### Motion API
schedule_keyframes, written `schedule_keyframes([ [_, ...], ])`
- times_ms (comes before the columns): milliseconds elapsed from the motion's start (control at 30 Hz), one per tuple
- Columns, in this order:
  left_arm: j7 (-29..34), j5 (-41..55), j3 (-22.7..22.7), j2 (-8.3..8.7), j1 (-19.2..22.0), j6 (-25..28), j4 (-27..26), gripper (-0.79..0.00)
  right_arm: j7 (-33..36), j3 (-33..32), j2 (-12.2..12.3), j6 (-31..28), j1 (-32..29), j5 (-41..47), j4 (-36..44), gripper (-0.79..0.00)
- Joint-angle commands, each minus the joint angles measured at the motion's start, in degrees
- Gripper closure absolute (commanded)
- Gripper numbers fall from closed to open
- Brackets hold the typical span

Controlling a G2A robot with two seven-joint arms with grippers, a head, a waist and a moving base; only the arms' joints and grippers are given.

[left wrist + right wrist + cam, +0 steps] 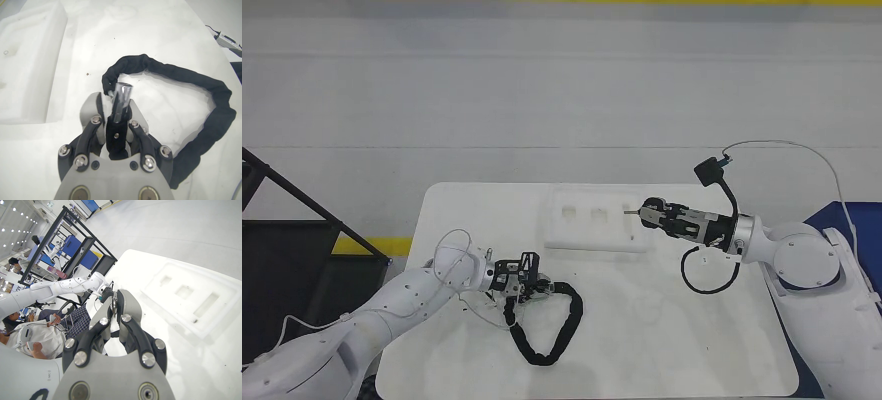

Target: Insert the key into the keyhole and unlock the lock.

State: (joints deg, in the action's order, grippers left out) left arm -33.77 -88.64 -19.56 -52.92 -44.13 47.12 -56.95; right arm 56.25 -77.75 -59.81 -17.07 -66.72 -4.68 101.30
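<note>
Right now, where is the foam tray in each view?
Top view: foam tray at the far middle of the table, the right tool holding the key over one end.
Left wrist view: foam tray to the side of the left tool, which grips the lock.
Right wrist view: foam tray beside the right tool.
Shared landmark: the table.

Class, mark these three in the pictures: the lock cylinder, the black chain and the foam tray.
lock cylinder [122,100], left wrist view, its shiny barrel.
black chain [224,113], left wrist view, fabric sleeve.
foam tray [592,238], top view, front rim.
</note>
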Motion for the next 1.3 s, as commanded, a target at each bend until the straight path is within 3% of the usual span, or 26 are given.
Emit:
schedule_keyframes([
  [0,0.3,0.2,-0.6,0.16,-0.1,0.5,-0.3,0.000,0.0,0.0,0.0,0.0,0.0,0.0,0.0,0.000],
  [367,-1.6,1.3,-6.1,3.28,-1.5,3.7,-8.1,0.000,0.0,0.0,0.0,0.0,0.0,0.0,0.0,0.000],
  [733,-1.1,3.8,-15.8,8.40,-5.5,5.7,-21.8,0.000,0.1,0.5,0.0,0.0,-0.3,-0.1,0.4,0.000],
  [833,0.8,5.2,-18.4,9.42,-6.7,6.5,-25.7,0.000,3.6,2.3,0.1,1.3,0.2,-0.7,1.2,0.000],
  [1267,9.9,11.0,-26.2,10.85,-9.0,4.7,-39.4,0.000,9.7,4.7,0.5,6.6,1.5,1.9,6.9,0.000],
])
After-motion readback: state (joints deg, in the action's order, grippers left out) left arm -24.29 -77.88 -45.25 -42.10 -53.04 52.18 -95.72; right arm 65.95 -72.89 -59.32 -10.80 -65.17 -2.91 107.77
